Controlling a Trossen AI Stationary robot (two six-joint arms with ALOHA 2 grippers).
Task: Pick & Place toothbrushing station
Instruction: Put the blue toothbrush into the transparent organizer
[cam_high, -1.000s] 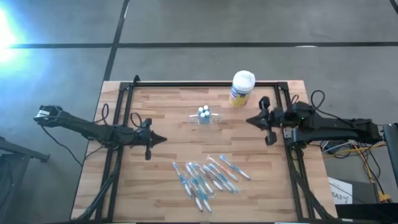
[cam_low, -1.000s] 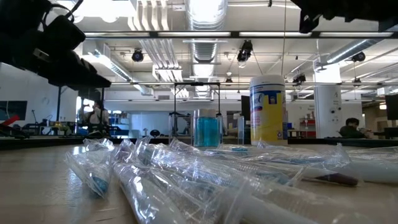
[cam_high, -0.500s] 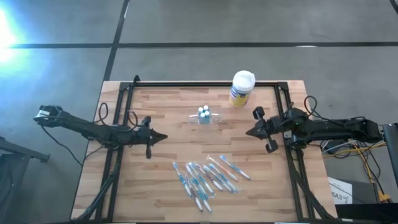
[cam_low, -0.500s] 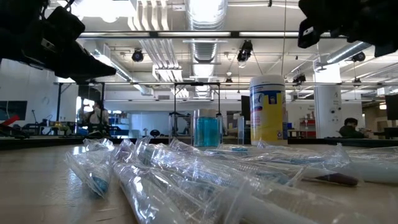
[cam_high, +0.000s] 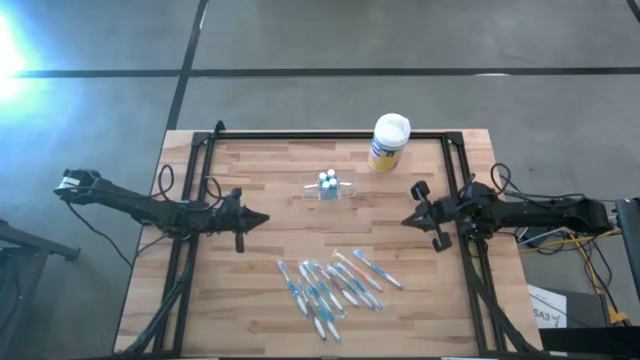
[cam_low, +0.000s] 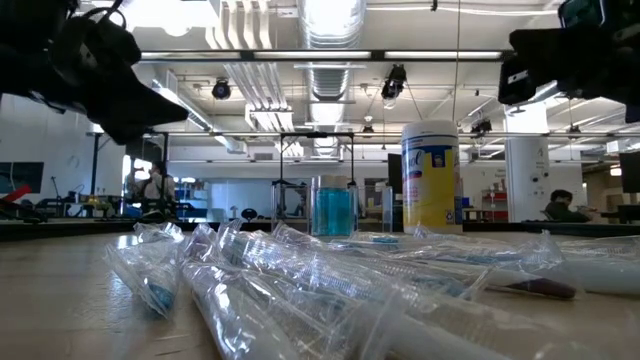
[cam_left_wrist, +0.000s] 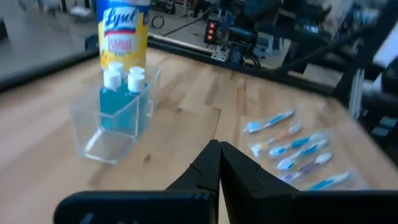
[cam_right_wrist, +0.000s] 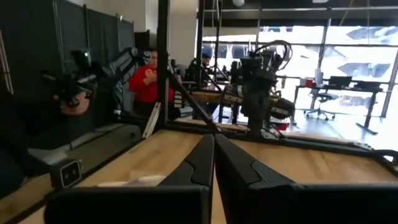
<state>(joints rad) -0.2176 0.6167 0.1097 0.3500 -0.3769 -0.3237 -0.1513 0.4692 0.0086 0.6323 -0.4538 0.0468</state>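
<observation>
The toothbrushing station, a small see-through cup (cam_high: 328, 187) (cam_left_wrist: 118, 118), stands on its base at the table's far middle and holds blue, white-capped tubes (cam_left_wrist: 121, 81). Several wrapped toothbrushes (cam_high: 335, 285) (cam_low: 300, 280) (cam_left_wrist: 292, 146) lie loose on the wood near the front edge. My left gripper (cam_high: 262, 221) (cam_left_wrist: 219, 144) hovers shut at the table's left, pointing toward the middle. At the table's right, my right gripper (cam_high: 405, 220) (cam_right_wrist: 213, 138) is shut too and points left. Neither one holds anything.
A yellow canister with a white lid (cam_high: 389, 142) (cam_low: 431, 178) stands at the far edge, right of the cup. A black frame (cam_high: 330, 135) runs along the table's far edge and sides. A person in red (cam_right_wrist: 146, 84) is in the room beyond the table.
My right gripper has sunk and drawn toward the table's near edge, staying shut, its fingers tipping up a little. My left gripper has rolled slightly about its own line while staying in place. The cup and toothbrushes have not moved.
</observation>
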